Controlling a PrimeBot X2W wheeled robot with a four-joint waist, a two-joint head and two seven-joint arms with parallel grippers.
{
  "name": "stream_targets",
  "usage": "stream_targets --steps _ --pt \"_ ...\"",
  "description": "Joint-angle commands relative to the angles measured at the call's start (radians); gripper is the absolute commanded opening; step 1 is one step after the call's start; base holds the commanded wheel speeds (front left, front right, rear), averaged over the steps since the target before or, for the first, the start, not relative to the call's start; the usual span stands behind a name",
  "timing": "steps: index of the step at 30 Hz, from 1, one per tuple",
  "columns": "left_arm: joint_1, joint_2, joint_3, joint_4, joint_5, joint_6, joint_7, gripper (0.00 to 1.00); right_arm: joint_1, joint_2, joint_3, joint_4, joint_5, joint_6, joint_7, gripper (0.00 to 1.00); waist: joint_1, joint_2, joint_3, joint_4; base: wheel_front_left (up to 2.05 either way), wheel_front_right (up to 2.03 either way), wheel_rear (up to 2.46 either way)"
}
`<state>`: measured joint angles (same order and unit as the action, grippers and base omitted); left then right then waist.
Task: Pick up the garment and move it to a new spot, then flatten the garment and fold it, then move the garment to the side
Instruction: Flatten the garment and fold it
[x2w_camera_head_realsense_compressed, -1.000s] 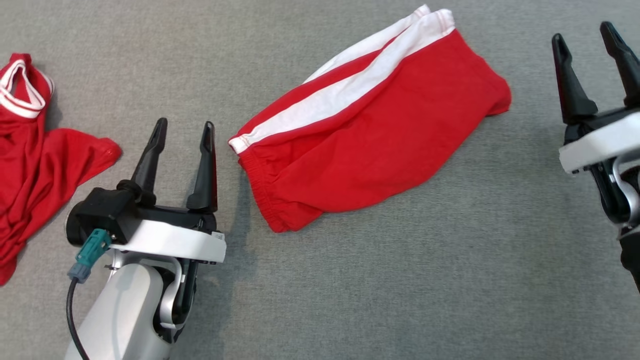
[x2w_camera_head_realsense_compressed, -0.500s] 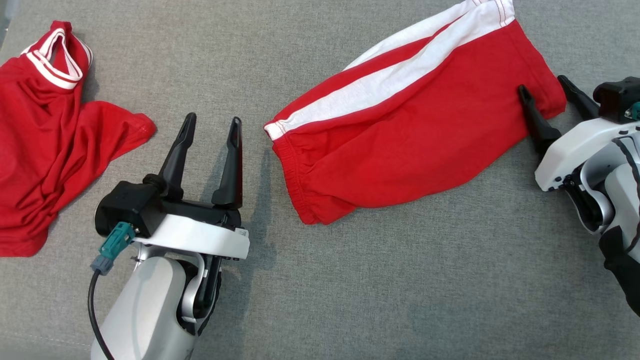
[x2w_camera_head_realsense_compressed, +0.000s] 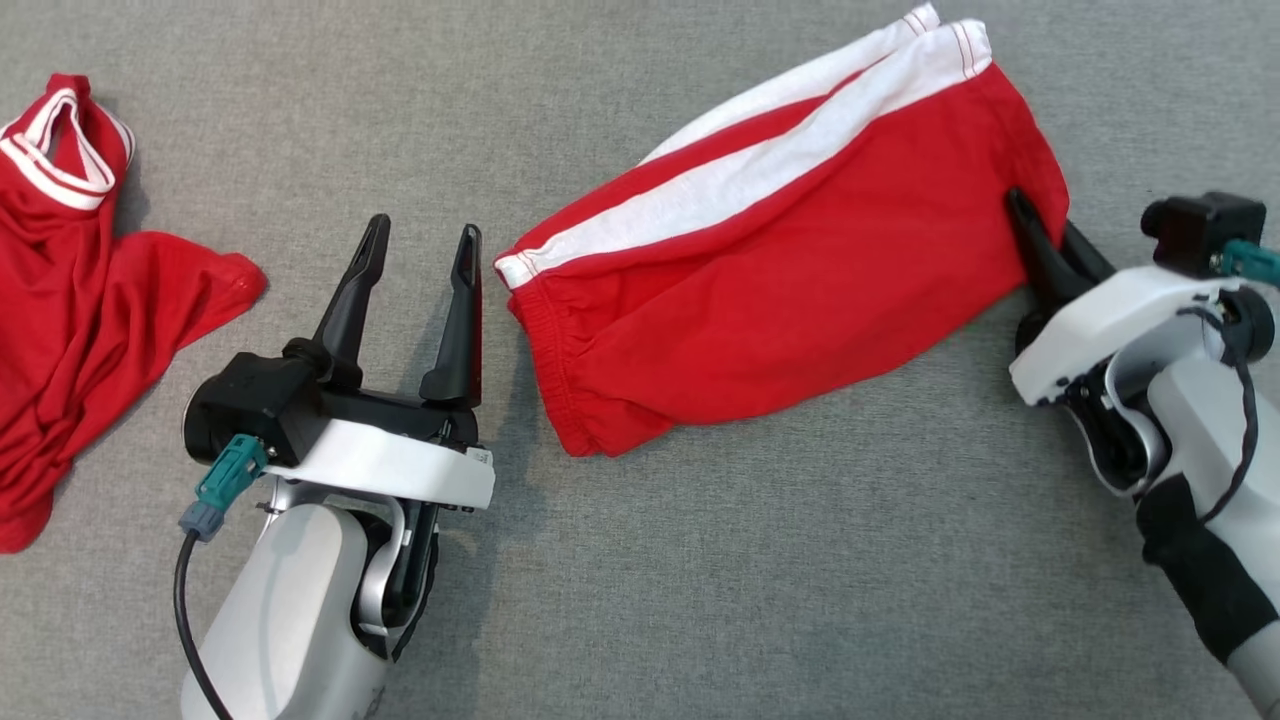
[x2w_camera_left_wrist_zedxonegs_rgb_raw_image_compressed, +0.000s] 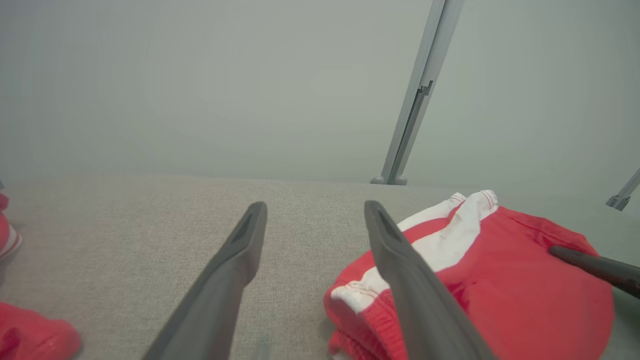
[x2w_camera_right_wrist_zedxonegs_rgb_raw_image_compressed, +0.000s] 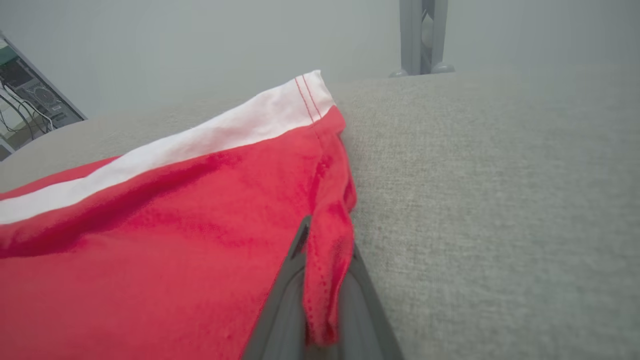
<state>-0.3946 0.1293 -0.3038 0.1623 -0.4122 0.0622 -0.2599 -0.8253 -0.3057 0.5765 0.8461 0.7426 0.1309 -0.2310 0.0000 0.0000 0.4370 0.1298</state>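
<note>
At the far left of the grey bench (x2w_camera_head_realsense_compressed: 800, 580) a crumpled red jersey (x2w_camera_head_realsense_compressed: 90, 300) lies untouched and plays no part in this step. Right of it the left pincer (x2w_camera_head_realsense_compressed: 424, 228) hovers as spread as it was a second ago, holding nothing, its tips just beside the elastic waistband of the red shorts (x2w_camera_head_realsense_compressed: 780, 280). The shorts lie mid-bench, slanting up to the right with the white side stripe uppermost, and are not yet lifted. The change is at their right end: the right pincer (x2w_camera_head_realsense_compressed: 1040, 210), which a second ago stood spread and well apart from the cloth, has come in on the lower corner of the leg hem and pressed together there — its wrist view shows a ridge of red fabric pinched between the two fingers. So the pick-up seems to have its first hold, at one end only; with the waistband end free, a lift now would likely leave the shorts dangling unless the left pincer takes its side
</note>
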Motion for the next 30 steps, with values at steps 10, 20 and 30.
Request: stream_targets --steps 10,20,30 --pt "0.068 0.039 0.024 -0.014 0.001 0.023 0.005 1.0 0.293 0.019 -0.194 -0.153 -0.006 0.0 -0.034 0.0 0.0 0.0 -0.072 -0.083 0.0 0.0 0.0" --pt "0.148 0.071 0.048 -0.093 -0.015 0.063 0.043 1.0 0.546 0.094 -0.459 -0.388 -0.15 0.0 -0.035 0.0 0.0 0.0 -0.093 -0.147 0.0 0.0 0.0" --pt "0.157 0.083 0.044 -0.133 -0.018 0.075 0.062 1.0 0.514 0.125 -0.458 -0.449 -0.222 0.0 -0.035 0.0 0.0 0.0 -0.093 -0.143 0.0 0.0 0.0"
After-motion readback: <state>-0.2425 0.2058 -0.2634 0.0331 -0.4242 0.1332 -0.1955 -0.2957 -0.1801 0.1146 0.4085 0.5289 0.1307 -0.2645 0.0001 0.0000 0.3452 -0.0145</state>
